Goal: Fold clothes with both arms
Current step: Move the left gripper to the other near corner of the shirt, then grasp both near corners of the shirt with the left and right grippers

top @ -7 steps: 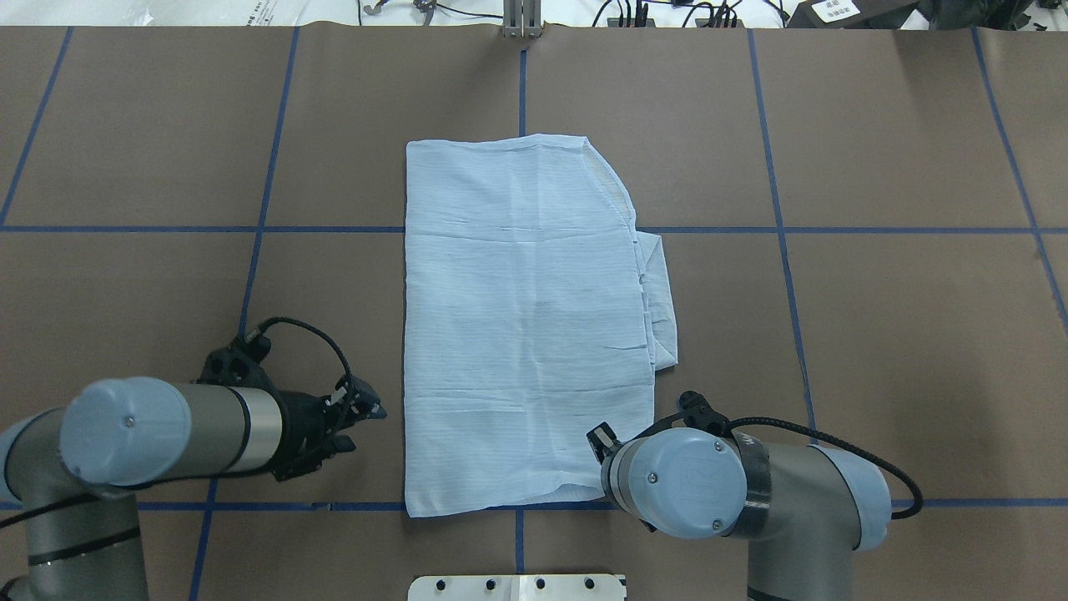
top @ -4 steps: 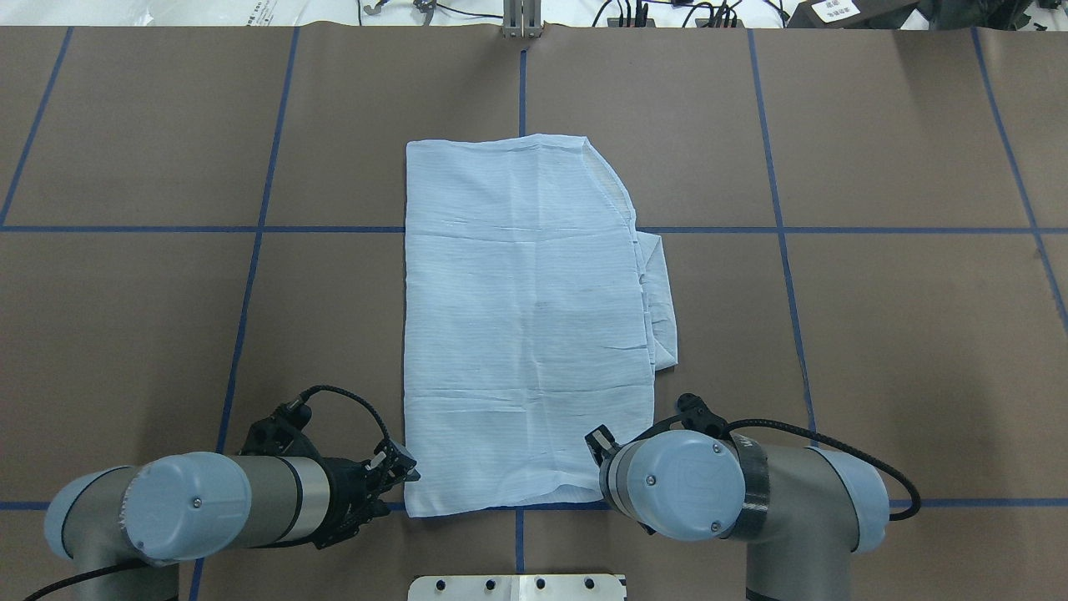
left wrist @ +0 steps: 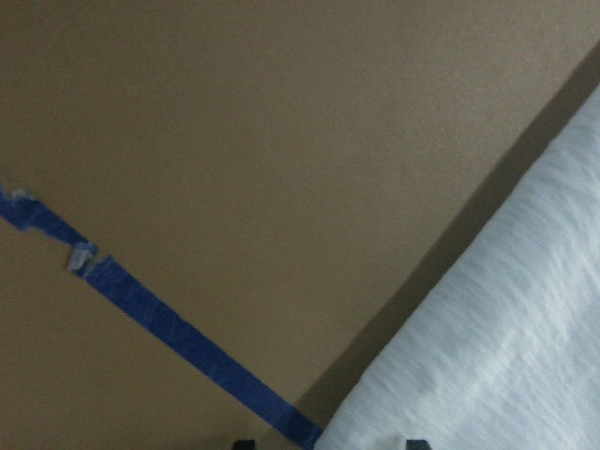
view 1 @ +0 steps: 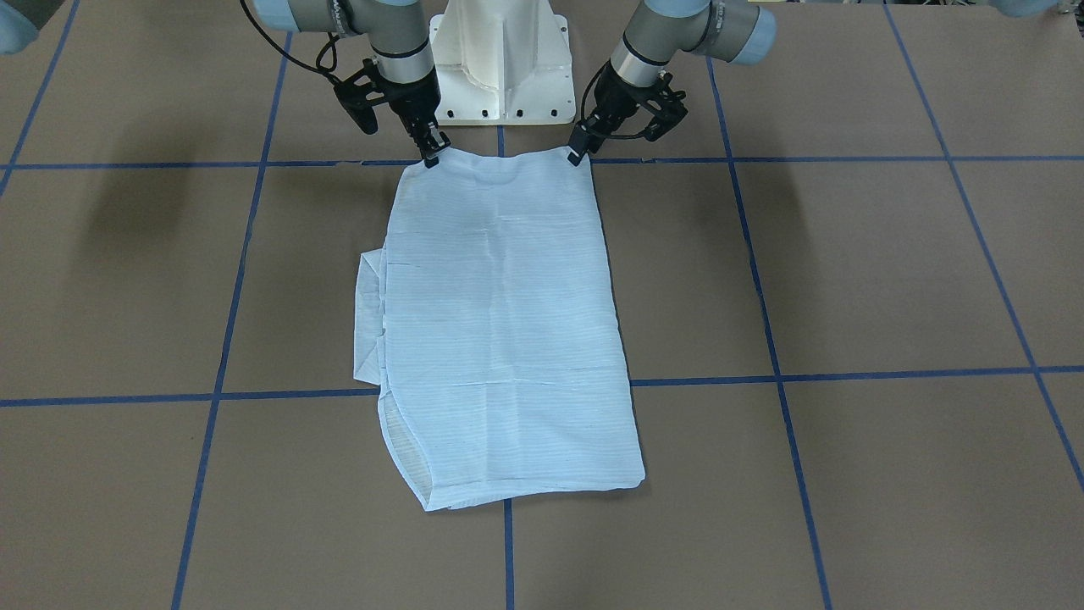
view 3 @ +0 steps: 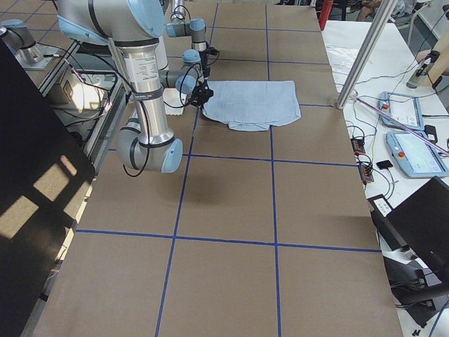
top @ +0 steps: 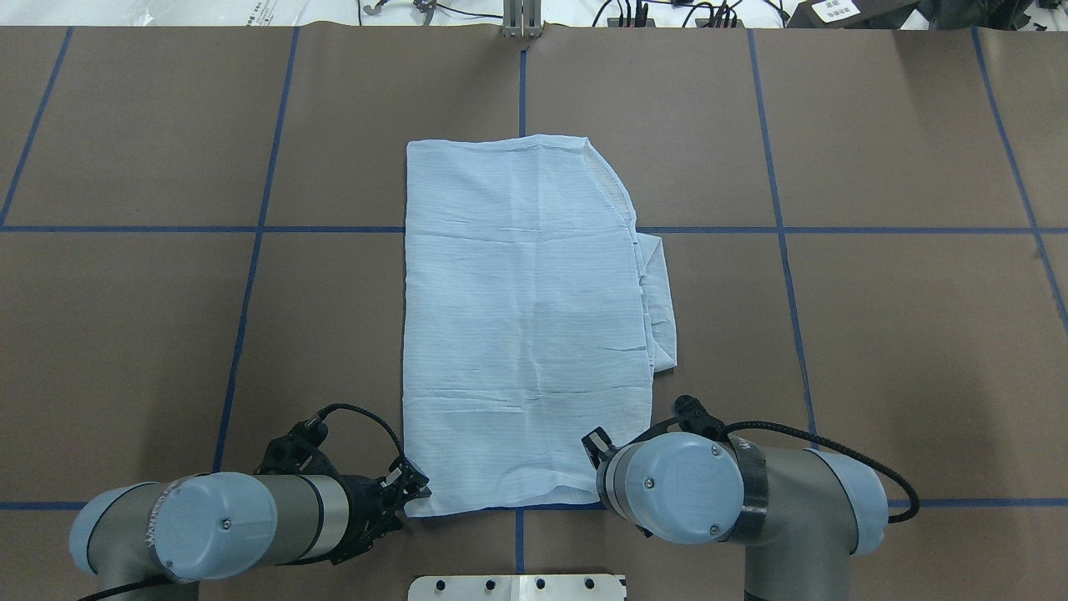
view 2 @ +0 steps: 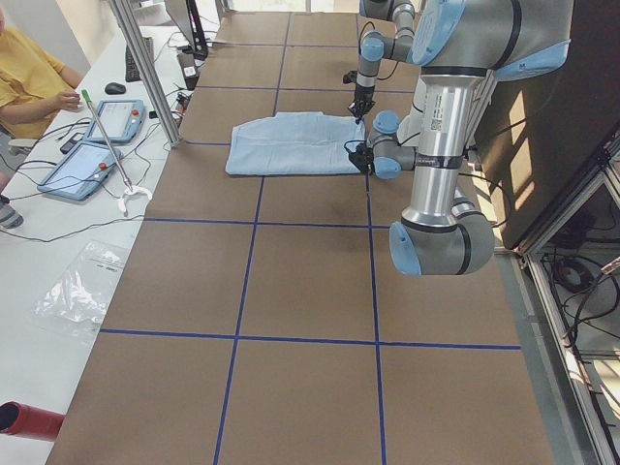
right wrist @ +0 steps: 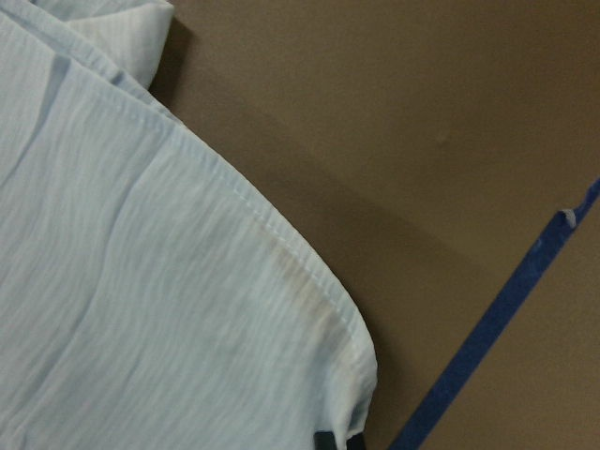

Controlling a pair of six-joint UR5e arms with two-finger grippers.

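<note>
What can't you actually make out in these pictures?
- Right pincer: the right arm covers it overhead; too small from the front to tell whether it grips the shirt.
- Shirt's buttons, collar: in no view, perhaps folded under.
- Left wrist view: blurred; bottom edge cuts off nearly all the left pincer.

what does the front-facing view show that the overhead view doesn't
Only front-facing: the right gripper, set on a near corner of the shirt.
Only overhead: cables beyond the far edge of the table; there the right arm's wrist hides that gripper.
Both: the folded shirt, a flap sticking out on the robot's right, and the left gripper at the other near corner.
</note>
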